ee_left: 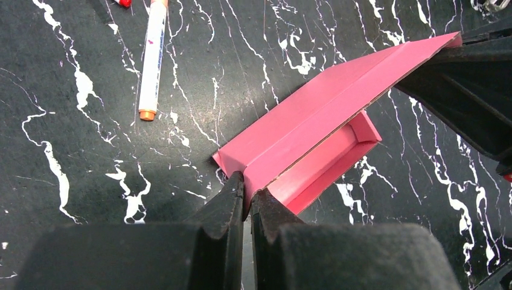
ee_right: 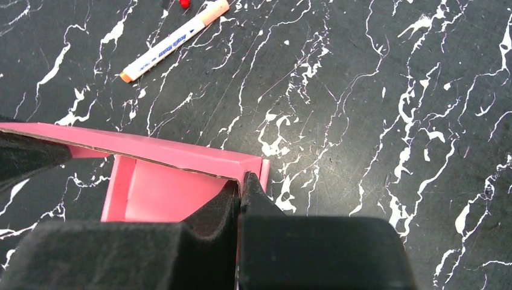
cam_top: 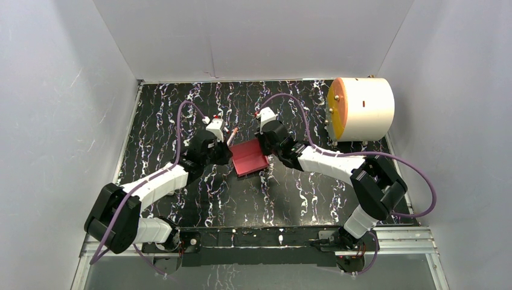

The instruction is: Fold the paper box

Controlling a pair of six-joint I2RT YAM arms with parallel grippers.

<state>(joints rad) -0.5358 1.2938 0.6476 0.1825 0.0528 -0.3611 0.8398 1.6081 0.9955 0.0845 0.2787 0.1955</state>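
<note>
The red-pink paper box [cam_top: 249,157] lies at the table's middle, partly folded, with one panel raised over an open tray part. My left gripper [cam_top: 224,154] is shut on the box's left edge; in the left wrist view the gripper [ee_left: 247,196] pinches the raised panel [ee_left: 326,115] near its corner. My right gripper [cam_top: 267,151] is shut on the box's right side; in the right wrist view the gripper [ee_right: 241,184] pinches the raised panel near its other corner. The right gripper's black body also shows at the far end of the panel in the left wrist view [ee_left: 465,96].
A big white cylinder with an orange face [cam_top: 360,109] stands at the back right. A white pen with an orange tip [ee_left: 151,60] lies just beyond the box, also in the right wrist view [ee_right: 172,42]. White walls enclose the black marbled table [cam_top: 314,199].
</note>
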